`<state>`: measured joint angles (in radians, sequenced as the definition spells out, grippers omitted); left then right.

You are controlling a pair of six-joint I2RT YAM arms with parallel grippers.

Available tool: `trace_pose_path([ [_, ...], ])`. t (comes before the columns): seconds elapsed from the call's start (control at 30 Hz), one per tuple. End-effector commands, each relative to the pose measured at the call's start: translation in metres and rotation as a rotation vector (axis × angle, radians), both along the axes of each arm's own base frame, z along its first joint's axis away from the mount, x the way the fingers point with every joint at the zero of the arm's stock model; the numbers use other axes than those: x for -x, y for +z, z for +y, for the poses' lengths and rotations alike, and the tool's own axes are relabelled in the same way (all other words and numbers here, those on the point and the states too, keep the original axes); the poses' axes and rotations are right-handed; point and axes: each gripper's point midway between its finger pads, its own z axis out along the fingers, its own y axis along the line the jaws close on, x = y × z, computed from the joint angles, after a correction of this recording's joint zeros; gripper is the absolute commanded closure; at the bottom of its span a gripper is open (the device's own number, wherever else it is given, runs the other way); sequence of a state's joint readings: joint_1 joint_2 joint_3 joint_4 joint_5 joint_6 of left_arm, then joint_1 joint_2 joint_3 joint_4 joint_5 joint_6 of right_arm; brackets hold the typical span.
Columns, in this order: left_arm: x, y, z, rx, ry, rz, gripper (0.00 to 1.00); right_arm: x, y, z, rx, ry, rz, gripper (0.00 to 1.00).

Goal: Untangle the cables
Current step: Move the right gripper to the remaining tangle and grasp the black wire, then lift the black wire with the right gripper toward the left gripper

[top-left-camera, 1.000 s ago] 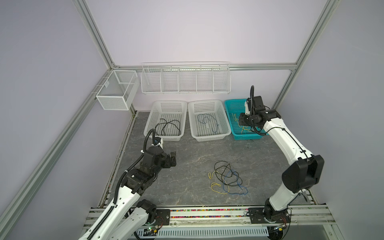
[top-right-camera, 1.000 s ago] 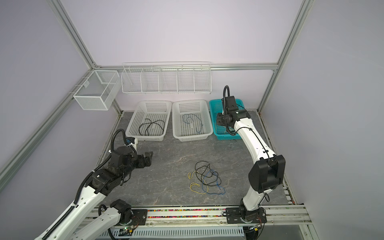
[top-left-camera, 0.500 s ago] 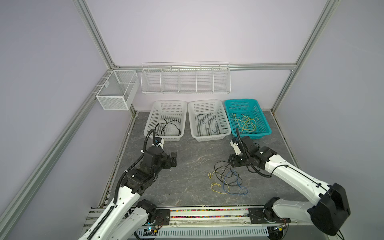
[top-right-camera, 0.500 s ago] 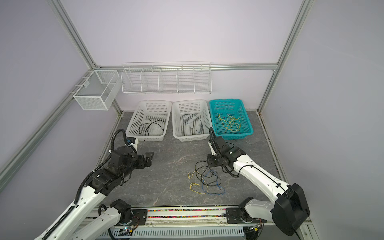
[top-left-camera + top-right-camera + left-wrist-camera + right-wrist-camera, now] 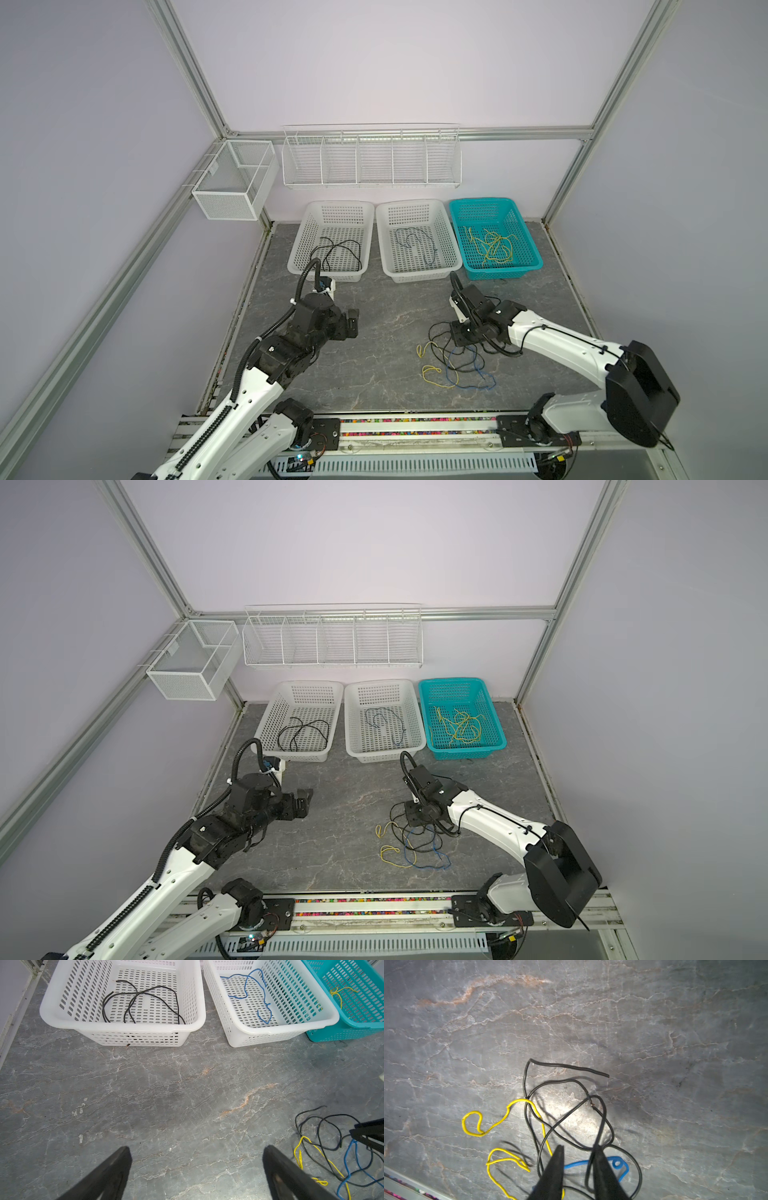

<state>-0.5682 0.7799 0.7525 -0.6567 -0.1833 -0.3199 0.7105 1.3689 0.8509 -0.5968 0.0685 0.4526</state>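
A tangle of thin black, blue and yellow cables [image 5: 455, 361] [image 5: 415, 845] lies on the grey table in both top views. My right gripper [image 5: 459, 338] [image 5: 411, 818] is down at the tangle's far edge. In the right wrist view its jaws [image 5: 578, 1147] stand narrowly apart; a blue cable [image 5: 577, 1164] crosses the gap and a black cable [image 5: 560, 1081] loops beside one finger [image 5: 602, 1167]. A yellow cable [image 5: 500, 1124] curls to the side. My left gripper [image 5: 353, 322] [image 5: 196, 1151] hovers wide open over bare table, left of the tangle [image 5: 324, 1147].
Three baskets line the back. A white basket [image 5: 332, 206] holds a black cable [image 5: 336, 251], a second white basket [image 5: 411, 205] a blue one [image 5: 261, 995], and a teal basket [image 5: 486, 201] yellow ones [image 5: 492, 249]. Wire racks [image 5: 370, 158] hang on the wall.
My right arm swung from over the teal basket down to the tangle on the table, and its jaws have narrowed. The left arm has shifted slightly to the right.
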Motion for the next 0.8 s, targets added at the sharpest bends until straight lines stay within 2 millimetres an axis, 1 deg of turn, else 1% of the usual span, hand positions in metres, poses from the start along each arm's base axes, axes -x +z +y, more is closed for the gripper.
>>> trace_pose_path([
  [0.0, 0.0, 0.004, 0.0, -0.015, -0.01, -0.008, 0.01, -0.01, 0.022, 0.008, -0.025, -0.003, -0.054, 0.87],
  [0.03, 0.0, 0.003, 0.0, -0.016, -0.011, -0.007, 0.0, -0.011, 0.03, 0.01, -0.039, 0.003, -0.066, 0.92],
  [0.07, 0.0, 0.003, 0.0, -0.015, -0.01, -0.007, 0.0, -0.011, 0.038, 0.013, -0.054, 0.01, -0.077, 0.93],
  [0.1, 0.0, 0.003, 0.0, -0.017, -0.011, -0.006, 0.0, -0.012, 0.053, 0.017, -0.081, 0.018, -0.098, 0.93],
  [0.2, 0.0, 0.002, -0.001, -0.018, -0.013, -0.003, 0.0, -0.012, 0.106, 0.032, -0.172, 0.068, -0.18, 0.93],
  [0.3, 0.0, 0.002, -0.001, -0.018, -0.015, -0.002, 0.0, -0.011, 0.162, 0.042, -0.238, 0.106, -0.265, 0.93],
  [0.43, 0.0, 0.001, -0.001, -0.019, -0.016, -0.002, 0.01, -0.003, 0.226, 0.061, -0.329, 0.183, -0.343, 0.93],
  [0.53, 0.0, 0.001, -0.001, -0.02, -0.016, 0.001, 0.01, 0.001, 0.267, 0.073, -0.391, 0.229, -0.392, 0.93],
  [0.63, 0.0, 0.0, -0.002, -0.021, -0.018, 0.003, 0.0, 0.004, 0.304, 0.083, -0.462, 0.269, -0.436, 0.93],
  [0.77, 0.0, 0.001, -0.002, -0.02, -0.018, 0.001, 0.0, 0.004, 0.343, 0.091, -0.521, 0.305, -0.49, 0.93],
])
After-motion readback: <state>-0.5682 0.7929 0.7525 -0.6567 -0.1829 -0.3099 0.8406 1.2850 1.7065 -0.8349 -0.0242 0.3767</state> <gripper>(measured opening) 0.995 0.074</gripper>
